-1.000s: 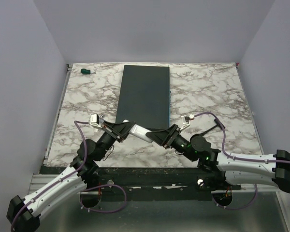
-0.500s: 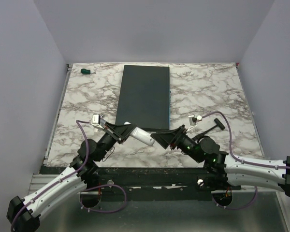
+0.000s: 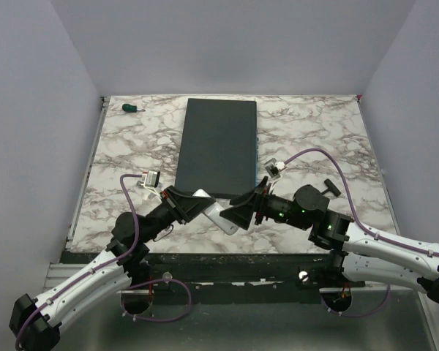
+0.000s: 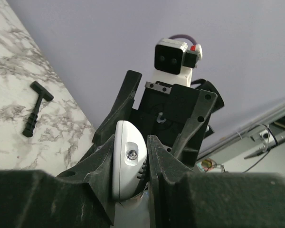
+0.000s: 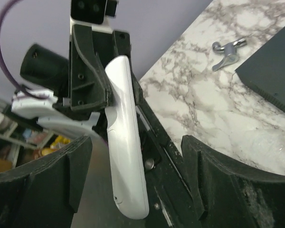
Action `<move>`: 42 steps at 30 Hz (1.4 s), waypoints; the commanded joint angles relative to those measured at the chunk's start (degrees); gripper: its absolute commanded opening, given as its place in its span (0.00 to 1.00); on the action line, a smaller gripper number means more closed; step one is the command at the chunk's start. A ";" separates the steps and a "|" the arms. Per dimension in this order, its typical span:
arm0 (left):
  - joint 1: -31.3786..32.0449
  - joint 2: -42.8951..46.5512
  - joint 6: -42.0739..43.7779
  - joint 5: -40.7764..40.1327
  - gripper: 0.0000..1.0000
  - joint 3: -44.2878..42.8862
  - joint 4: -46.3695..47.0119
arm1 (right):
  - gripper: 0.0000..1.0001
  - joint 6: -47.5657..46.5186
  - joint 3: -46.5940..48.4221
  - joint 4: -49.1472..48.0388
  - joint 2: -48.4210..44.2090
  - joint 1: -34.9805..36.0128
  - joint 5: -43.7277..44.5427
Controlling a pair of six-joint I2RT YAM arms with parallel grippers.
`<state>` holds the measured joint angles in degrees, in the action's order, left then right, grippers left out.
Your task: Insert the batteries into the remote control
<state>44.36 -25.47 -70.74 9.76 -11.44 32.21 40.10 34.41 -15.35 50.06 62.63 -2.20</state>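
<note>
Seen from above, the left pincer point(image 3: 201, 203) gripped the white remote control point(image 3: 223, 218) by one end, near the front edge of the marble table point(image 3: 314, 131). The right pincer point(image 3: 235, 214) stood wide open around the free end. Closing from that side before the two lined up could have twisted the handset out of its narrow hold and sent it off the table's front. The batteries could not be picked out there, and the arms hid the meeting point. The dark grey slab point(image 3: 219, 146) and green-handled screwdriver point(image 3: 132, 107) lay well apart from it. The left wrist camera showed that pincer's fingers point(image 4: 100, 161) clamped on the handset's broad faces near its rounded tip. Little of the handset was caught, so a sideways push would likely have levered it loose. Its broad faces, and any battery bay, were hidden, and a black T-shaped tool point(image 4: 35, 114) lay on the table beyond. The right wrist camera showed the handset hanging between the right pincer's spread fingers point(image 5: 218, 185), touching neither. Which face looked outward could not be told, and a small grey metal piece point(image 5: 227, 50) on the marble was too small to name.
</note>
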 commanded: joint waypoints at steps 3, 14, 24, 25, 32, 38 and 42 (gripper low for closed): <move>0.11 -3.74 4.58 10.94 0.00 -2.92 12.39 | 0.77 -4.53 3.27 6.31 2.25 -0.68 -14.78; 0.07 -3.08 9.54 10.55 0.00 -4.85 7.74 | 0.56 -4.00 2.68 6.84 2.62 -0.67 -18.86; 0.11 -3.48 11.03 11.26 0.07 -5.17 6.34 | 0.37 -3.26 2.77 5.00 3.62 -0.73 -16.75; 0.11 -3.11 11.29 10.88 0.10 -5.19 5.73 | 0.32 -3.17 2.77 4.67 3.56 -0.75 -16.70; 0.11 -2.02 12.96 9.28 0.30 -5.86 1.18 | 0.01 -2.26 1.38 2.13 2.53 -0.72 -15.09; 0.09 -2.04 13.72 6.33 0.76 -7.61 -4.59 | 0.01 -1.82 0.49 2.20 1.01 -0.68 -10.18; 0.07 -1.71 14.98 3.53 0.99 -9.77 -10.96 | 0.01 -1.16 -0.32 3.66 -0.77 -0.76 -4.76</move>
<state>44.36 -28.01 -58.08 17.21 -17.91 28.40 38.04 34.92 -11.57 51.46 62.11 -14.02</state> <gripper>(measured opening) 0.953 0.302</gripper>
